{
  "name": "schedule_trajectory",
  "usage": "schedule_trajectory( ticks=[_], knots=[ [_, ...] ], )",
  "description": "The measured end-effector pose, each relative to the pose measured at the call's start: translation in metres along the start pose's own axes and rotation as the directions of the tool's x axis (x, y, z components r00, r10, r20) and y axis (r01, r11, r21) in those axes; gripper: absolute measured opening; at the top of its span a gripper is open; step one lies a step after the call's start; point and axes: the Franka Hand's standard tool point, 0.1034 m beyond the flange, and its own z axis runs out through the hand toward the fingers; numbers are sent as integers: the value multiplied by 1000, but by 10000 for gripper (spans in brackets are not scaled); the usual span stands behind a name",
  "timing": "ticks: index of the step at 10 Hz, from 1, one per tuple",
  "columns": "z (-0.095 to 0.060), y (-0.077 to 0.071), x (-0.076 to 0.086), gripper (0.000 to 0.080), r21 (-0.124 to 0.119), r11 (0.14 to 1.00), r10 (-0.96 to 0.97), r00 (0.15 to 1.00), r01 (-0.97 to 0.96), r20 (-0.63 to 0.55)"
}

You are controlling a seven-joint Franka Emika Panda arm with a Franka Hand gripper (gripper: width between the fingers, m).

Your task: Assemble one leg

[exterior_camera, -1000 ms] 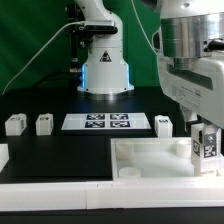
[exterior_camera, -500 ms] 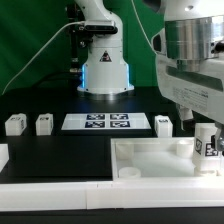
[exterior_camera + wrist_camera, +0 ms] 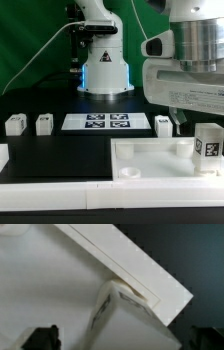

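In the exterior view, the leg (image 3: 208, 144) is seen standing upright at a near corner of the large white tray (image 3: 150, 147), toward the exterior view's right, with its tagged face turned to the camera. Whether it is fully seated in the corner socket cannot be told. The arm (image 3: 188, 62) is held above and just behind the leg, its wrist pointed straight down at the desk (image 3: 60, 150). The jaws are largely hidden here, and nothing is seen to be carried by them. Three more small white blocks (image 3: 44, 123) are set out on the desk on either side of the marker board (image 3: 110, 122), well apart from the tray.

In the wrist view, the leg (image 3: 125, 308) is looked down on where it sits against the tray's wall (image 3: 130, 263). The two dark fingertips (image 3: 42, 336) are seen far apart at the picture's edge, so the jaws are spread wide and touch nothing.

The leg is judged to be light, rigid and smooth, so it could slip or tip if nudged. It would best be taken by two opposite flat sides, near mid-height, with the jaws square to those faces.
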Motion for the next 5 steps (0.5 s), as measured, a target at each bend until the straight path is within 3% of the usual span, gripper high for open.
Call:
schedule_trajectory(
  ticks=[2, 5],
  knots=[
    [0, 0, -1, 649, 0, 985, -171, 985, 171, 1],
    [1, 0, -1, 649, -3, 882, -470, 882, 470, 0]
  ],
)
